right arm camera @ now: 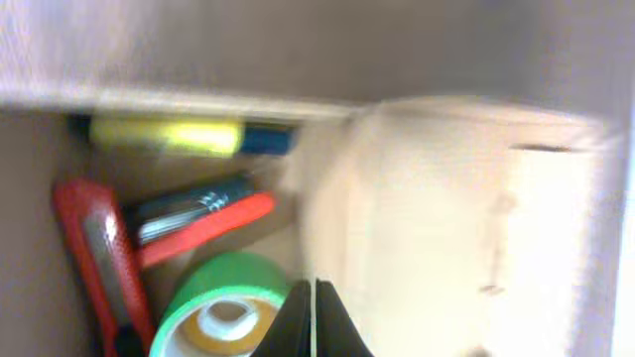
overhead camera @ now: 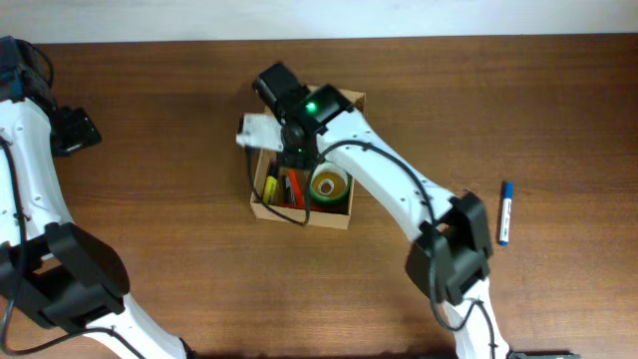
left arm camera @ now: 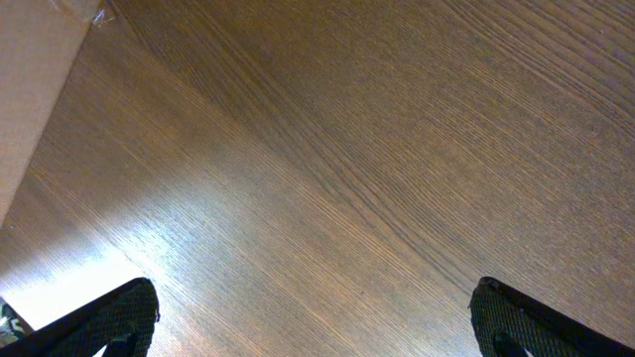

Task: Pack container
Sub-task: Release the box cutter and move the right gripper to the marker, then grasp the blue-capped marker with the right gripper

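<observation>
The container (overhead camera: pixel 319 219) stands open on the brown table (overhead camera: pixel 150 120), a little left of the middle and toward the far edge. The right arm reaches to it from the near right side. The right gripper (overhead camera: pixel 289 155) hangs over the far left part of the box.

In the right wrist view, which is blurred, the right gripper (right arm camera: pixel 314 315) has its jaws pressed together, and only a thin pale line shows between the two dark fingers (right arm camera: pixel 298 322). I see nothing thick between them. I cannot tell if a thin edge of cardboard is pinched there. The tips are just beside a pale cardboard flap (right arm camera: pixel 446 228) on the right, and just above the green tape roll (right arm camera: pixel 223 302).

Inside the container lie also a yellow marker (right arm camera: pixel 169 136) with a dark blue end along the left wall, a red cutter (right arm camera: pixel 94 258) along the near wall, and a dark pen (right arm camera: pixel 193 198) touching a red pen (right arm camera: pixel 203 226) between them.

The left gripper (overhead camera: pixel 80 130) is at the far left of the table, well apart from the container. In its own view the left gripper (left arm camera: pixel 316 297) is spread wide. Its two fingers (left arm camera: pixel 119 317) stand at the lower corners over bare wood, holding nothing.

A blue marker (overhead camera: pixel 505 212) lies on the table at the right, well apart from the box.
</observation>
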Available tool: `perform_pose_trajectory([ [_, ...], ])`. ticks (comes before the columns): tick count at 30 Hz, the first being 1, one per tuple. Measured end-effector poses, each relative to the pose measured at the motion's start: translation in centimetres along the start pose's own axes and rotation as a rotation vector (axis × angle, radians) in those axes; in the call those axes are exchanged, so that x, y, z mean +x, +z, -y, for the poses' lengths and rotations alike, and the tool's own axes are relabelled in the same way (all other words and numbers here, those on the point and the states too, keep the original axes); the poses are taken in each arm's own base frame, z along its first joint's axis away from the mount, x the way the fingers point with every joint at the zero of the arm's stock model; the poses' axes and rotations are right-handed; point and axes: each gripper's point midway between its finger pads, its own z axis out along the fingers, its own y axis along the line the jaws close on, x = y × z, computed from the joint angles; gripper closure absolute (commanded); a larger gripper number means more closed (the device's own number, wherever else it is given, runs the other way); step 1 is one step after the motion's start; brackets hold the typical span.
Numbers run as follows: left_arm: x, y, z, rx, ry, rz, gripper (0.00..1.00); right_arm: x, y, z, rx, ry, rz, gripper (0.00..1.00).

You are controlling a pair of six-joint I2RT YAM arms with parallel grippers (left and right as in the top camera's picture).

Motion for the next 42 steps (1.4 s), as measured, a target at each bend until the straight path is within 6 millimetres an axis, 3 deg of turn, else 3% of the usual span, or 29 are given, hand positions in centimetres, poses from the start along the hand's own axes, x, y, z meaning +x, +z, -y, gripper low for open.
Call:
perform_pose_trajectory([
  [2,0.0,0.0,0.0,0.001,0.000,0.000,0.00,-1.1,-4.9,2.3,0.115,0.160,0.077,0.96],
  [3,0.0,0.0,0.0,0.000,0.000,0.000,0.00,-1.2,-8.3,3.4,0.165,0.241,0.127,0.96],
  [5,0.0,0.0,0.0,0.000,0.000,0.000,0.00,0.7,-14.0,5.3,0.233,0.375,0.179,0.96],
  [7,0.0,0.0,0.0,0.000,0.000,0.000,0.00,6.0,-19.1,8.3,0.321,0.573,0.188,0.96],
  [8,0.0,0.0,0.0,0.000,0.000,0.000,0.00,9.0,-20.8,9.6,0.360,0.670,0.173,0.96],
  [10,0.0,0.0,0.0,0.000,0.000,0.000,0.00,15.7,-22.8,10.5,0.397,0.888,0.097,0.96],
  [12,0.0,0.0,0.0,0.000,0.000,0.000,0.00,23.9,-23.6,10.0,0.409,1.156,-0.046,0.96],
  [14,0.0,0.0,0.0,0.000,0.000,0.000,0.00,29.6,-23.0,8.4,0.387,1.325,-0.170,0.96],
  [16,0.0,0.0,0.0,0.000,0.000,0.000,0.00,35.2,-20.6,5.8,0.329,1.470,-0.294,0.96],
  [20,0.0,0.0,0.0,0.000,0.000,-0.001,0.00,41.7,-16.1,0.2,0.218,1.629,-0.358,0.96],
  [22,0.0,0.0,0.0,0.000,0.000,0.001,0.00,43.6,-17.1,-2.1,0.265,1.692,-0.332,0.95],
  [23,0.0,0.0,0.0,-0.001,0.000,0.000,0.00,44.4,-18.3,-3.1,0.327,1.724,-0.296,0.86],
  [25,0.0,0.0,0.0,0.000,0.000,-0.001,0.00,45.1,-18.7,-4.6,0.355,1.753,-0.277,0.75],
  [28,0.0,0.0,0.0,0.000,0.000,0.000,0.00,45.4,-15.6,-6.3,0.239,1.789,-0.314,0.57],
  [31,0.0,0.0,0.0,0.000,0.000,0.000,0.00,46.4,-12.6,-5.8,0.182,1.827,-0.327,0.50],
  [36,0.0,0.0,0.0,0.000,0.000,0.000,0.00,47.6,-7.7,-6.6,0.060,1.903,-0.394,0.52],
  [38,0.0,0.0,0.0,0.000,0.000,0.000,0.00,47.8,-6.0,-6.9,0.010,1.923,-0.400,0.59],
  [42,0.0,0.0,0.0,0.000,0.000,0.000,0.00,46.3,-4.1,-6.1,-0.024,1.873,-0.367,0.68],
])
